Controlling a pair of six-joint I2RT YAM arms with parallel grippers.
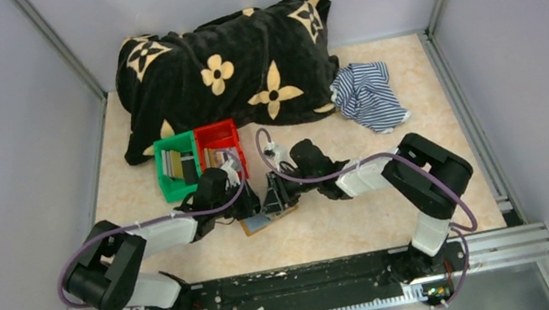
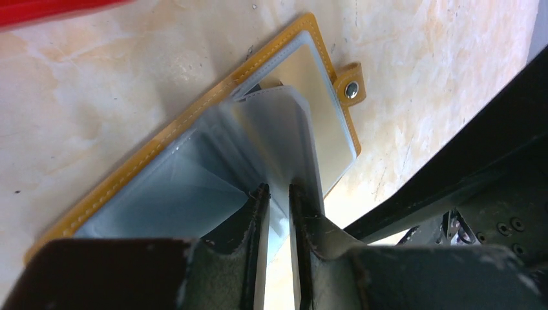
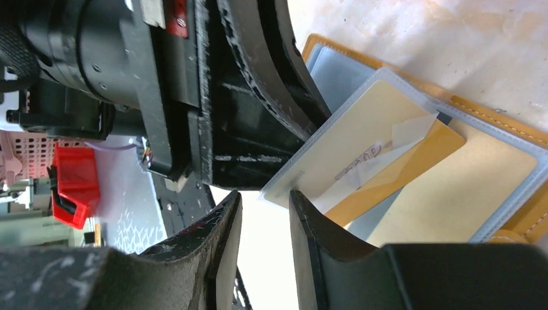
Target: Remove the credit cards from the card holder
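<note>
card holder [image 1: 270, 220]: tan-orange bifold with stitched edge, lying open and flat on the surface [image 1: 335, 229], near the front, between the two arms; grey-blue inner panels face up. snap tab [image 2: 351, 88] juts from one short edge.

clear sleeve [image 2: 268, 129]: one leaf of the holder, lifted off the open wallet and standing tilted.

credit card [image 3: 352, 132]: yellowish, seated inside the lifted sleeve; a darker gold edge shows behind it. whether that is a second card cannot be told.

left end effector [image 2: 276, 197]: fingers drawn close together, propping up the lifted sleeve from behind.

right end effector [image 3: 263, 203]: fingers a little apart, nothing between them; the sleeve's lower corner sits just off the tips.

green bin [image 1: 175, 166] and red bin [image 1: 217, 139]: side by side, touching, just behind the left arm's wrist; contents too small to name.

blanket [image 1: 230, 65]: black with cream flower pattern, bunched along the far edge.

striped cloth [image 1: 367, 94]: blue-white, crumpled, to the right of the blanket.
</note>
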